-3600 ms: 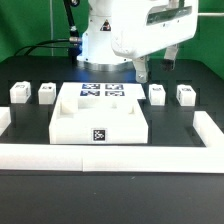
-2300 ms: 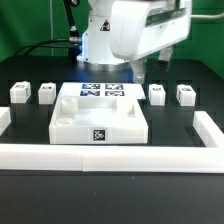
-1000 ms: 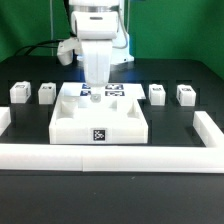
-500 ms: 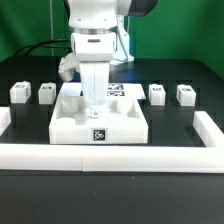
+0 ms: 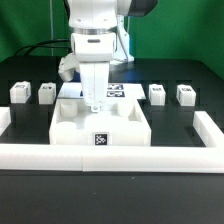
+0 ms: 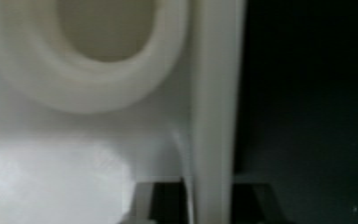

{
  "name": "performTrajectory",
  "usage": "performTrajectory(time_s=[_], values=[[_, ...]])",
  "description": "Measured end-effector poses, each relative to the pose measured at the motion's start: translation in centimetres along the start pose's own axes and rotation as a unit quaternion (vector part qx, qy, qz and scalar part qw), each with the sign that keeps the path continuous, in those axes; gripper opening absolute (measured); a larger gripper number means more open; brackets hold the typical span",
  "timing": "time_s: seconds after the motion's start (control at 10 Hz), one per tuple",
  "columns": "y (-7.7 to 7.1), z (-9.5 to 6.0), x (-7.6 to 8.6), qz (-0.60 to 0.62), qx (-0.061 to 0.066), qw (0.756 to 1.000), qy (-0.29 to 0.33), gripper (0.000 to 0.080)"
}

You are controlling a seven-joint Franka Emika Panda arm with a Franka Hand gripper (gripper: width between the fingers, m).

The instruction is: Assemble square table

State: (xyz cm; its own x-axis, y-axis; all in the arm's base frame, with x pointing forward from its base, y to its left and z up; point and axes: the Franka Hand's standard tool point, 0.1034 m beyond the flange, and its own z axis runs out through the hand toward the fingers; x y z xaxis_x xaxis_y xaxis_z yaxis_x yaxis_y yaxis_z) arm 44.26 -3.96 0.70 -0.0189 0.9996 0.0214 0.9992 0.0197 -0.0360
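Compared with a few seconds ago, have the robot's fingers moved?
Yes. From near the legs on the exterior view's right, the fingers went toward its left, down onto the tabletop rim.

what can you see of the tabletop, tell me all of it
The tabletop is a white, plastic-looking square tray with a low rim and a black-and-white tag on its near wall. The wrist view shows one round corner socket. It sits mid-scene on the black table. The gripper reaches down to its far rim, apparently clamped on it.
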Motion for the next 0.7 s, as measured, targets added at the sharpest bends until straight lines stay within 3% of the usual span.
performTrajectory(time_s=[0.1,0.7], values=[[0.05,-0.02,-0.01,0.000,-0.001,1.000,0.000,0.0053],[0.06,-0.02,-0.01,0.000,-0.001,1.000,0.000,0.0054]])
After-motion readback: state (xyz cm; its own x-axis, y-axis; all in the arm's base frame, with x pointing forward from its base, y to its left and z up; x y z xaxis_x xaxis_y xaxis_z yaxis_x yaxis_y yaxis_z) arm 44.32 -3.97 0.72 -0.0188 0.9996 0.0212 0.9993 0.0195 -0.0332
